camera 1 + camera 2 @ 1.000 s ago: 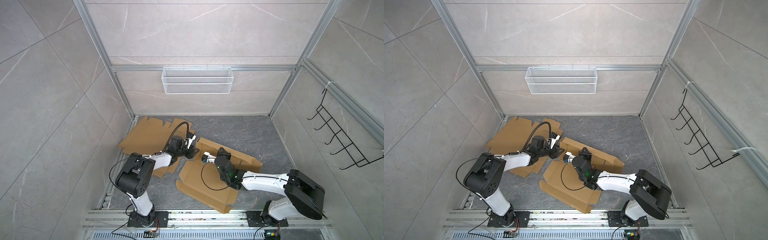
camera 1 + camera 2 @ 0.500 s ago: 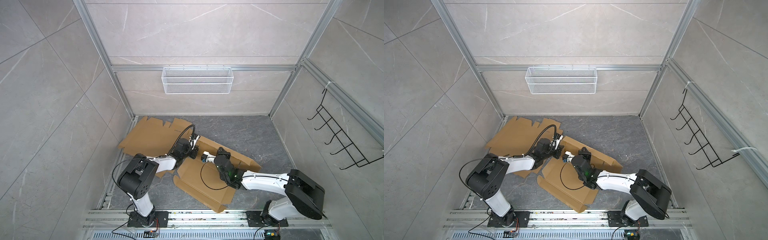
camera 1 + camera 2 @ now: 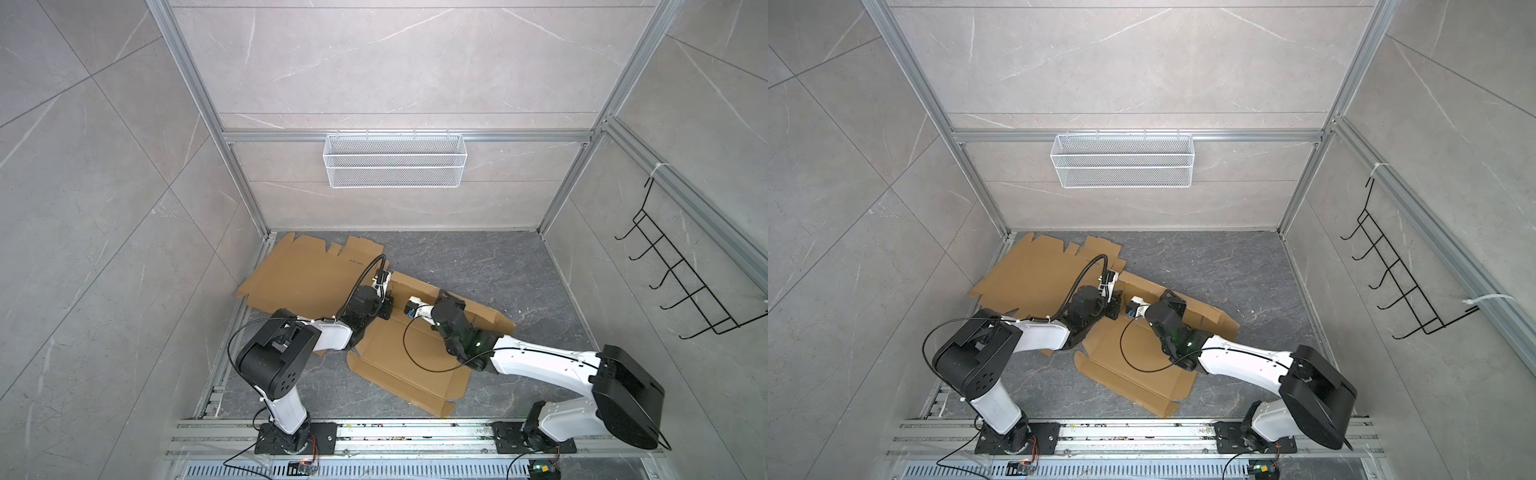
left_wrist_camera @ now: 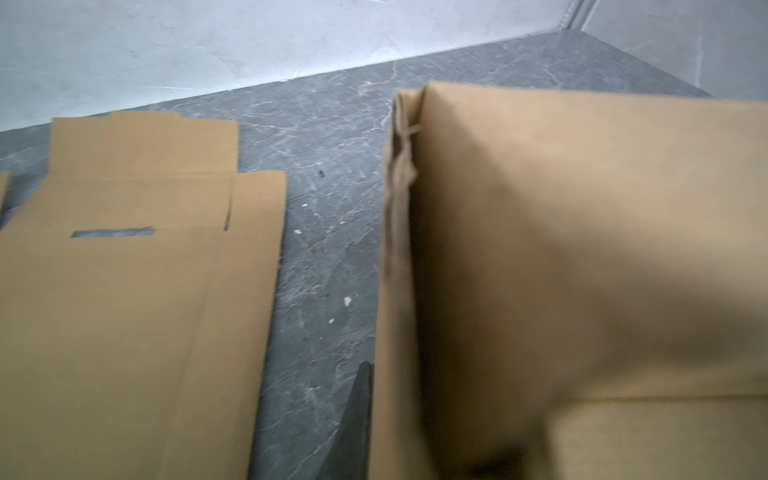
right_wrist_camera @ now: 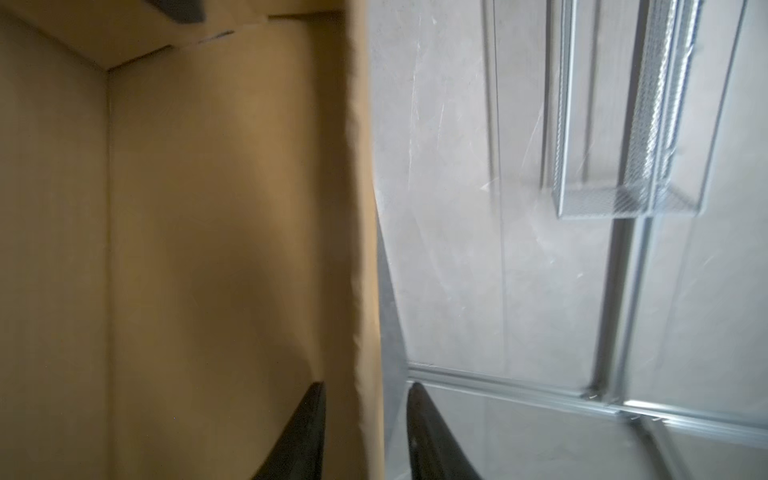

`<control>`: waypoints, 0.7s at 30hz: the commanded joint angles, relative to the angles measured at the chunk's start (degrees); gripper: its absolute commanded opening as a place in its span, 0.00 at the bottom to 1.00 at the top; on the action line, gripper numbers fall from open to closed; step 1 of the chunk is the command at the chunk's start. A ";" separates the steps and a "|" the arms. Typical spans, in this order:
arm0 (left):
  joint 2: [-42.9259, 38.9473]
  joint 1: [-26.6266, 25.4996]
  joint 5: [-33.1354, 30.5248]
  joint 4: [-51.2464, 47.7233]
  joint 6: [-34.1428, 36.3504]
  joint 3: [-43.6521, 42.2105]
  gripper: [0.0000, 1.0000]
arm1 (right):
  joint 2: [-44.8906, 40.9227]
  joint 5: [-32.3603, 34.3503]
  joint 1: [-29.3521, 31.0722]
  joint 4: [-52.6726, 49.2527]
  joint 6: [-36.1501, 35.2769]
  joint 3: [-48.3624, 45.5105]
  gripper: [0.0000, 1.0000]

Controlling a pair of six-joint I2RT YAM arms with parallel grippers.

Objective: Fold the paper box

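The paper box (image 3: 415, 361) (image 3: 1133, 365) is a brown cardboard blank lying mid-floor, with its back wall (image 3: 478, 309) raised. My left gripper (image 3: 386, 309) (image 3: 1115, 305) is shut on the left end of that wall. In the left wrist view only one dark finger (image 4: 353, 428) shows, pressed against the cardboard edge (image 4: 395, 249); the other is hidden behind it. My right gripper (image 3: 446, 297) (image 3: 1169, 297) (image 5: 366, 386) stands open astride the wall's top edge (image 5: 361, 208), with a gap on both sides of the card.
A second flat cardboard sheet (image 3: 307, 274) (image 3: 1042, 270) (image 4: 124, 291) lies at the back left, against the left wall. A white wire basket (image 3: 395, 166) hangs on the back wall. Black hooks (image 3: 681, 282) are on the right wall. A metal rail (image 3: 374, 432) runs along the front.
My left gripper stayed at the box's left end and shut on it. My right gripper's jaws came apart around the raised wall.
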 commanded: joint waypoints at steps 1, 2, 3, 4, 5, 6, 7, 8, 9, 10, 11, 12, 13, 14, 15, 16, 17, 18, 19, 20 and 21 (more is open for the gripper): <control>-1.70 0.32 -2.84 4.13 -1.72 -2.41 0.00 | -4.47 -10.67 -1.25 -14.01 12.66 3.78 0.48; -1.76 0.32 -3.32 4.16 -2.20 -2.66 0.00 | -5.28 -12.52 -1.53 -15.58 14.53 4.42 0.51; -1.76 0.17 -4.26 4.45 -2.66 -3.08 0.00 | -6.17 -14.81 -2.02 -17.64 17.06 5.42 0.54; -1.71 -0.10 -5.53 5.27 -3.34 -3.72 0.00 | -7.09 -17.37 -2.91 -19.78 19.95 6.60 0.56; -1.63 -0.29 -6.46 6.15 -4.02 -4.19 0.00 | -8.34 -20.43 -4.12 -21.73 23.30 7.85 0.58; -1.74 -0.63 -7.77 6.81 -4.99 -4.72 0.00 | -9.35 -24.78 -6.09 -23.85 27.53 9.64 0.60; -1.76 -1.09 -9.24 7.15 -5.83 -5.07 0.00 | -9.90 -29.39 -8.55 -26.75 32.66 12.24 0.60; -1.72 -1.62 -10.47 7.65 -6.11 -5.28 0.00 | -9.59 -32.25 -10.43 -28.64 37.39 14.56 0.60; -1.50 -2.48 -12.00 8.31 -5.88 -5.60 0.00 | -8.59 -33.48 -11.65 -30.77 43.73 17.83 0.58; -1.07 -3.24 -13.60 9.07 -5.93 -5.75 0.00 | -6.82 -33.79 -12.18 -34.47 49.73 21.72 0.56; -0.57 -3.78 -14.37 10.02 -6.21 -5.97 0.00 | -4.87 -33.10 -12.35 -38.39 54.13 25.48 0.54; -0.02 -4.44 -15.55 10.95 -6.59 -6.09 0.00 | -1.95 -31.90 -12.56 -43.90 60.64 30.39 0.48; 0.44 -5.16 -16.61 11.67 -6.99 -6.19 0.00 | 1.15 -32.22 -12.69 -48.91 66.30 34.82 0.40; 0.97 -5.67 -17.24 12.44 -7.22 -6.29 0.00 | 3.38 -33.41 -12.68 -51.64 70.04 37.31 0.36; 1.59 -6.32 -18.18 13.12 -7.28 -6.28 0.00 | 5.17 -34.88 -12.70 -53.61 74.21 39.18 0.33; 1.96 -6.95 -19.42 13.50 -7.33 -6.29 0.00 | 6.17 -35.49 -12.64 -54.33 78.36 39.83 0.31; 2.25 -7.58 -20.61 13.64 -7.27 -6.29 0.00 | 6.57 -36.12 -12.64 -54.02 81.39 39.82 0.30; 2.43 -8.13 -22.01 13.90 -7.19 -6.37 0.00 | 6.88 -36.43 -12.58 -53.55 83.58 39.88 0.29; 2.61 -8.62 -22.25 14.08 -7.02 -6.45 0.00 | 7.09 -36.10 -12.37 -53.47 85.77 40.01 0.30; 2.67 -8.89 -24.08 14.15 -6.92 -6.46 0.00 | 7.50 -35.93 -12.27 -53.51 87.01 40.29 0.29; 2.77 -9.16 -24.56 14.11 -6.86 -6.46 0.00 | 8.09 -35.39 -12.08 -53.93 88.02 40.78 0.30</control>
